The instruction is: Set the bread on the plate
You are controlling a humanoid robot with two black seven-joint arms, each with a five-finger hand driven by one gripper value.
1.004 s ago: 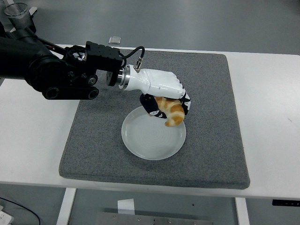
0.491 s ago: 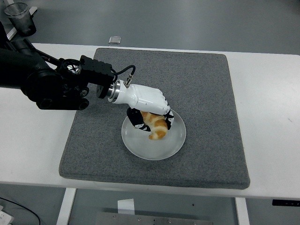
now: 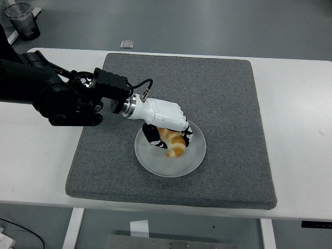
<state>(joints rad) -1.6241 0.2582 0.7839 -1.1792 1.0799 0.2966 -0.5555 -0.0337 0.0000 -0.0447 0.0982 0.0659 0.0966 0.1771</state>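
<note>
A golden croissant (image 3: 174,142) is in my left hand (image 3: 167,128), whose white-backed fingers curl around it. The hand holds it low over the middle of a round white plate (image 3: 193,161); I cannot tell if the bread touches the plate. The plate lies on a grey mat (image 3: 223,98) on the white table. My left arm (image 3: 57,93) reaches in from the left edge. My right arm is out of view.
The grey mat covers most of the table's middle. A clear cup (image 3: 22,21) stands beyond the table at the top left. A small pale object (image 3: 126,44) lies beyond the table's far edge.
My left hand has carried the croissant from the plate's far right rim down and left to over the plate's middle, and has lowered slightly since half a second ago.
</note>
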